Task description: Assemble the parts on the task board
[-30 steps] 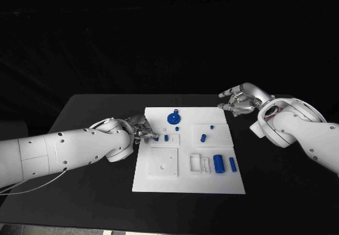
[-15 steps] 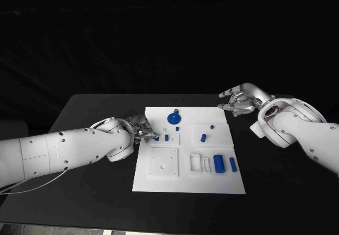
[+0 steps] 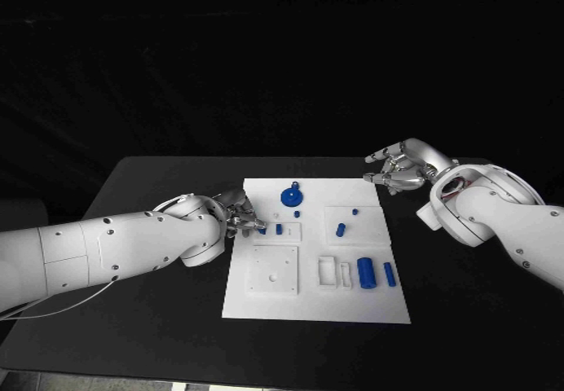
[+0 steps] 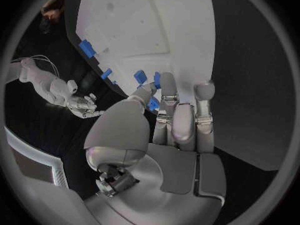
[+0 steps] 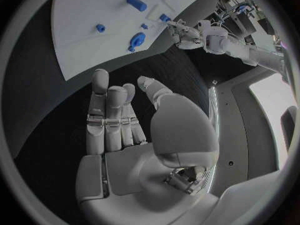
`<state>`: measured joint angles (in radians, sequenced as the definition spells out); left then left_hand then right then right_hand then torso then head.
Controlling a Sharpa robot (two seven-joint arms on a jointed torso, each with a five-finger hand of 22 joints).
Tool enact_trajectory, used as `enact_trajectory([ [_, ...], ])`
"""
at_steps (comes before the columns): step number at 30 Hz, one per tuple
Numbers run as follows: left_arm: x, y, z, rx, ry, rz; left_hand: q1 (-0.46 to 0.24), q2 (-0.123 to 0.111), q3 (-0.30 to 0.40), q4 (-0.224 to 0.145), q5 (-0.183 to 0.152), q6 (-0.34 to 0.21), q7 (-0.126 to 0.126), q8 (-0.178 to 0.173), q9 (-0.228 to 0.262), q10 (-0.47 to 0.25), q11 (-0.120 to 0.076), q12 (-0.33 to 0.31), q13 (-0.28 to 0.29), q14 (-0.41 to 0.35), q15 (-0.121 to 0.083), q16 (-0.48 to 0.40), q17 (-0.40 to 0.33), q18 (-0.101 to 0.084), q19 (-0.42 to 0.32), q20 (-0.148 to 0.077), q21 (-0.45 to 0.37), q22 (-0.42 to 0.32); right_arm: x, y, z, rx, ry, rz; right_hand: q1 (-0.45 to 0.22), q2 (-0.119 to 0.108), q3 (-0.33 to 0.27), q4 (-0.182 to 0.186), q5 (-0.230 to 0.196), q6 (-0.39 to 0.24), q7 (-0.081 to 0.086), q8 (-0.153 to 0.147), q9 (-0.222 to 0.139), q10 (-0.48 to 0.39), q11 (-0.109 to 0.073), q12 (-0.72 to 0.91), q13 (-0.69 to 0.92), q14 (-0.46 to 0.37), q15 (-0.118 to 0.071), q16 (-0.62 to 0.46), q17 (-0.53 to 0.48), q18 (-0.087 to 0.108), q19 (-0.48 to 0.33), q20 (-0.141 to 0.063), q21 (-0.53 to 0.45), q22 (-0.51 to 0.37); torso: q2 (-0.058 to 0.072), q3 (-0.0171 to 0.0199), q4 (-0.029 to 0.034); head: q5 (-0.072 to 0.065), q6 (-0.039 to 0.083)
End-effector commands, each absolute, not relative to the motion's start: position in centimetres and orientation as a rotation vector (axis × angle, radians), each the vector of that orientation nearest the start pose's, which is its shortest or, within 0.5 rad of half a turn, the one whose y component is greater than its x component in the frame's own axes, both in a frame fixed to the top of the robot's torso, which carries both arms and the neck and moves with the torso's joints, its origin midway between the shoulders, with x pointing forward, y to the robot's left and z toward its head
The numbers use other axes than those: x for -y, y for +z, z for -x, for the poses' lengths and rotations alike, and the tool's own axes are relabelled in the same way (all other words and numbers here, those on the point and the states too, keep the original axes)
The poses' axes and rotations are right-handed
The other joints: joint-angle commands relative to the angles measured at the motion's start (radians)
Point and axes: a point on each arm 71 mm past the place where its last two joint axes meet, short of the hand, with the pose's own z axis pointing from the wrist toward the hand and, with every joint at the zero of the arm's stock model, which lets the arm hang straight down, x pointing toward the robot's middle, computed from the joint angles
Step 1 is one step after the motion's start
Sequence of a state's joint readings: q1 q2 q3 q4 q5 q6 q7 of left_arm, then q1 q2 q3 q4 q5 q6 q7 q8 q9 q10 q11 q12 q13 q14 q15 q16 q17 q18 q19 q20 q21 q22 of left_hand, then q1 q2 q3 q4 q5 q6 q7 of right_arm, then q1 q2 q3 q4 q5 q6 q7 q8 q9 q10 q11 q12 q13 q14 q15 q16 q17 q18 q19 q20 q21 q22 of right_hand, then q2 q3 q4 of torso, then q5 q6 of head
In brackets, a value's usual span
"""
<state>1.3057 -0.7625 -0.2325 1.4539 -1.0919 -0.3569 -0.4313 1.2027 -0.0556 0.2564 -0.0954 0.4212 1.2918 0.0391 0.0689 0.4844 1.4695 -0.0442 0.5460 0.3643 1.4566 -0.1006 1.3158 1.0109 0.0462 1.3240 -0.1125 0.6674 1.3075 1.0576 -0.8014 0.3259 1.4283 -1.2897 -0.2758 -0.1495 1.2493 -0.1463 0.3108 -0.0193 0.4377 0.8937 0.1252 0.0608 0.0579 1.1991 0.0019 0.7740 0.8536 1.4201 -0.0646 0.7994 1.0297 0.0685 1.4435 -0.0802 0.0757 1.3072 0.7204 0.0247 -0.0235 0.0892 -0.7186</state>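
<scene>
The white task board (image 3: 315, 305) lies mid-table. My left hand (image 3: 239, 215) sits at its left edge with thumb and forefinger closed round a small blue part (image 3: 261, 230); in the left wrist view that blue part (image 4: 152, 104) shows between thumb and fingers (image 4: 167, 92). A second small peg (image 3: 279, 230) stands just beside it. A round blue part (image 3: 289, 195) lies at the board's far side, a blue cylinder (image 3: 366, 271) and bar (image 3: 389, 274) at its right. My right hand (image 3: 399, 167) hovers off the board's far right corner, fingers apart and holding nothing.
More blue pegs (image 3: 338, 229) stand mid-board, and white square and slotted insets (image 3: 273, 273) take up its near half. The black table (image 3: 153, 183) extends on both sides. The right wrist view shows the board (image 5: 94, 10) and my left hand (image 5: 184, 32) beyond it.
Barely anything: my left hand's fingers have edged slightly at the small blue part. The right hand has stayed still.
</scene>
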Motion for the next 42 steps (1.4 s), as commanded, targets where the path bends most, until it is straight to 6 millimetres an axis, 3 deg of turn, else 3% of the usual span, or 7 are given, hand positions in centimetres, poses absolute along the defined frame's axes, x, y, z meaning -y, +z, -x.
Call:
enact_trajectory([
  [1, -20.36, -22.86, -49.24, -1.99, -0.418, 0.266, 0.011, 0.004, 0.057, -0.054, -0.006, 0.052, -0.047, -0.003, 0.001, 0.045, -0.022, 0.002, -0.001, -0.002, -0.004, 0.001, -0.001, 0.015, -0.008, 0.0, -0.004, 0.03, 22.87, -13.49, -52.38, -1.56, 0.746, -0.248, -0.006, -0.001, 0.001, 0.004, 0.004, 0.001, -0.002, -0.004, 0.0, -0.002, -0.004, 0.006, 0.001, 0.005, -0.003, 0.004, 0.001, 0.01, 0.001, -0.005, -0.001, 0.0, 0.0, 0.0002, 0.0003, -0.003, -0.001],
  [18, -20.15, -22.88, -49.22, -2.0, -0.398, 0.224, 0.015, -0.005, 0.054, -0.047, -0.006, 0.059, -0.05, -0.002, 0.005, 0.046, -0.022, 0.01, -0.004, -0.001, -0.004, 0.004, 0.003, 0.016, -0.007, 0.002, -0.004, 0.031, 22.86, -13.56, -52.36, -1.563, 0.747, -0.248, -0.008, 0.0, 0.003, 0.004, 0.006, 0.002, -0.002, -0.003, 0.0, -0.002, -0.004, 0.005, 0.001, 0.005, -0.004, 0.002, 0.001, 0.01, 0.001, -0.005, -0.002, 0.0, 0.0, -0.0002, 0.0006, -0.005, -0.002],
  [21, -20.12, -22.85, -49.25, -1.994, -0.399, 0.227, 0.016, -0.008, 0.042, -0.036, -0.041, 0.066, -0.055, -0.001, 0.027, 0.046, -0.025, 0.017, -0.004, -0.001, -0.006, 0.006, 0.006, 0.016, -0.005, 0.001, -0.002, 0.03, 22.84, -13.58, -52.36, -1.563, 0.747, -0.248, -0.008, 0.0, 0.003, 0.004, 0.006, 0.002, -0.002, -0.003, 0.0, -0.002, -0.004, 0.005, 0.001, 0.005, -0.004, 0.002, 0.001, 0.01, 0.001, -0.005, -0.002, 0.0, 0.0, 0.0001, 0.0, -0.005, -0.002],
  [24, -20.09, -22.81, -49.28, -1.989, -0.4, 0.229, 0.02, -0.014, 0.031, -0.02, -0.053, 0.065, -0.058, -0.002, 0.058, 0.046, -0.026, 0.02, -0.006, 0.0, -0.006, 0.008, 0.007, 0.014, -0.004, 0.0, -0.001, 0.031, 22.82, -13.59, -52.36, -1.563, 0.747, -0.248, -0.008, 0.0, 0.003, 0.004, 0.006, 0.002, -0.002, -0.003, 0.0, -0.002, -0.004, 0.005, 0.001, 0.005, -0.004, 0.002, 0.001, 0.01, 0.001, -0.005, -0.002, 0.0, 0.0, 0.0005, -0.0005, -0.005, -0.002],
  [29, -19.98, -22.74, -49.33, -1.979, -0.404, 0.233, 0.027, -0.02, 0.025, 0.003, -0.056, 0.062, -0.061, -0.002, 0.094, 0.046, -0.027, 0.023, -0.007, -0.001, -0.007, 0.009, 0.007, 0.013, -0.002, -0.002, -0.003, 0.031, 22.79, -13.61, -52.36, -1.563, 0.748, -0.248, -0.008, 0.0, 0.003, 0.004, 0.006, 0.002, -0.002, -0.003, 0.0, -0.002, -0.004, 0.005, 0.001, 0.005, -0.004, 0.002, 0.001, 0.01, 0.001, -0.005, -0.002, 0.0, 0.0, 0.0, 0.0004, -0.006, -0.001],
  [42, -19.58, -22.69, -49.45, -1.974, -0.4, 0.232, 0.028, -0.027, 0.022, 0.006, -0.063, 0.061, -0.061, -0.003, 0.099, 0.046, -0.026, 0.022, -0.008, -0.001, -0.007, 0.007, 0.003, 0.013, -0.002, 0.0, -0.003, 0.031, 22.69, -13.62, -52.35, -1.563, 0.751, -0.248, -0.009, 0.0, 0.003, 0.005, 0.006, 0.001, -0.002, -0.003, 0.0, -0.003, -0.004, 0.004, 0.0, 0.005, -0.003, 0.001, 0.0, 0.01, 0.0, -0.005, -0.002, -0.001, 0.0, 0.0005, -0.0003, -0.007, -0.001],
])
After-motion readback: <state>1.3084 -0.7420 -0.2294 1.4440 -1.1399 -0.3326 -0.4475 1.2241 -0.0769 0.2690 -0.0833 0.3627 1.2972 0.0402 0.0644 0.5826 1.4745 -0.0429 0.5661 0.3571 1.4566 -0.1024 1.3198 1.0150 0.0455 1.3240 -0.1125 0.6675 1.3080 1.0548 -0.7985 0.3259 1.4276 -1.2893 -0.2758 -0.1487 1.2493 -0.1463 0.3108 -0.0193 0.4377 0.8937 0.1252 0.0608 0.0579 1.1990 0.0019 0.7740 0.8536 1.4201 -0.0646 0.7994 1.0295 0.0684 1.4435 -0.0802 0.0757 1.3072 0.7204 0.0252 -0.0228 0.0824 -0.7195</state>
